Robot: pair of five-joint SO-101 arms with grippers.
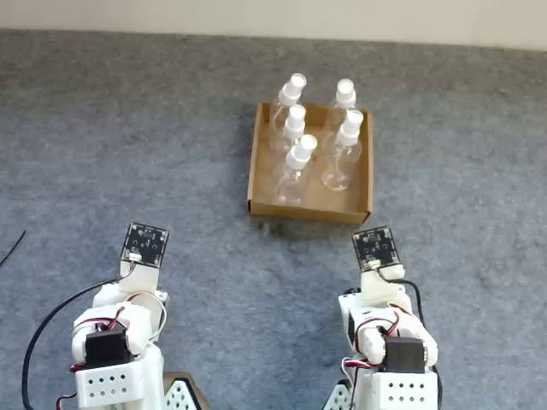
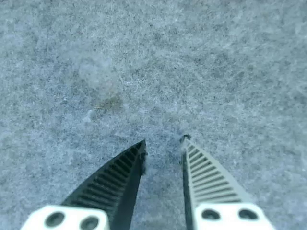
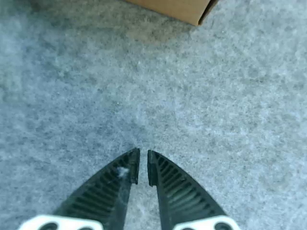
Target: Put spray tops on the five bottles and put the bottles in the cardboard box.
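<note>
My left gripper hangs over the grey carpet, jaws a narrow gap apart and holding nothing. Farther out, all five bottles stand with spray tops fitted inside the cardboard box. My right gripper sits near the box's corner, jaws all but closed on nothing.

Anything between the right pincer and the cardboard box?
Only bare grey carpet lies between the right pincer and the cardboard box corner, as the right wrist view shows.

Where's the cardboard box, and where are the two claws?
cardboard box [image 1: 309, 210], high view, its near wall.
left gripper [image 2: 163, 142], left wrist view, between its fingertips.
right gripper [image 3: 143, 153], right wrist view, between its fingertips.
</note>
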